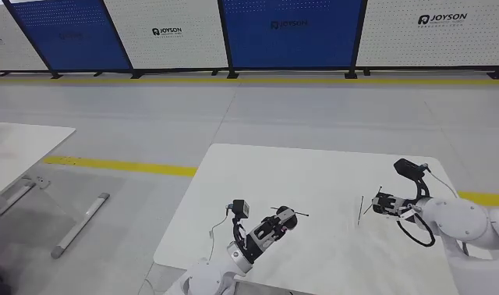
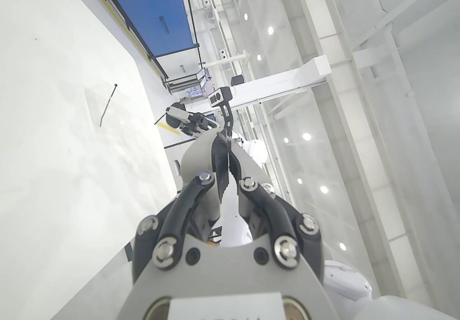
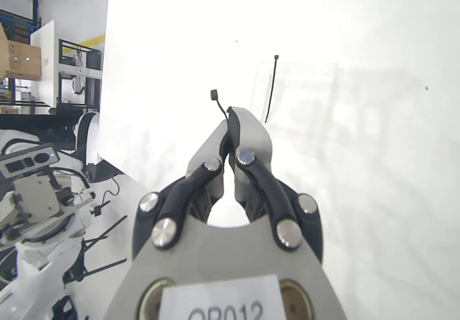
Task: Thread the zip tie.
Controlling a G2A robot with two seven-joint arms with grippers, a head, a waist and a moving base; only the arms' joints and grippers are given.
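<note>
Two claws above the table [image 1: 312, 178]: left claw [image 1: 290, 215] clamps one zip tie [image 1: 302, 214], right claw [image 3: 229, 118] a second tie [image 3: 217, 102]; a flexing tail could miss the head.

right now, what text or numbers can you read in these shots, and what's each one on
White wall panels: brand logos, not quoted here.
Blue wall panel: same logo, faint.
Right wrist label, on the right gripper: cut off by the picture's edge.
Left wrist label, on the left gripper: cut off, unreadable.
</note>
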